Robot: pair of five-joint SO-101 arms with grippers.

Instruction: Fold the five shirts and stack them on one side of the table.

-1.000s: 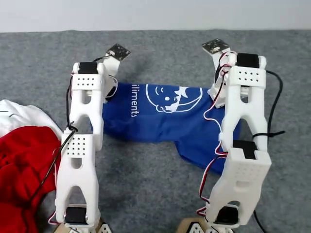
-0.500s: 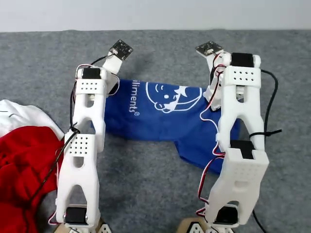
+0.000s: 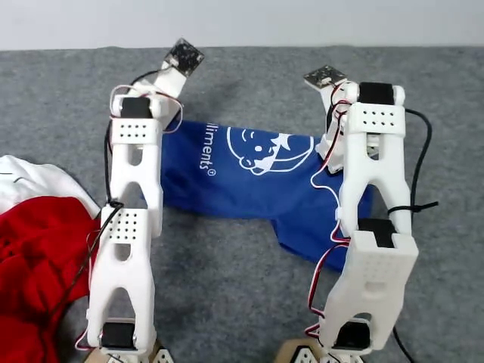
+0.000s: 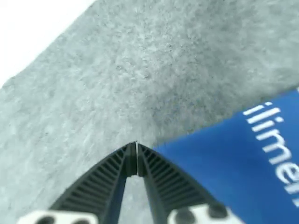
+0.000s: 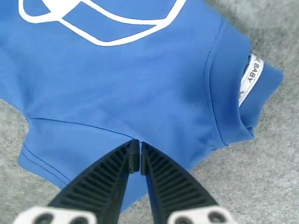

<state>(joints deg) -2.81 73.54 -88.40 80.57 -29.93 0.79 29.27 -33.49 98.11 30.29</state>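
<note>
On the surface (image 3: 227, 295), the blue shirt (image 3: 242, 189) looks limp and light, best pinched at hem corners; left gripper (image 4: 136, 161) and right gripper (image 5: 140, 156) have jaws closed, the left holding the shirt's corner, the right apparently empty.

Grey mat (image 3: 249, 79) lies open beyond the blue shirt (image 3: 249, 193); a shirt pile (image 3: 38, 257) crowds the left edge.
</note>
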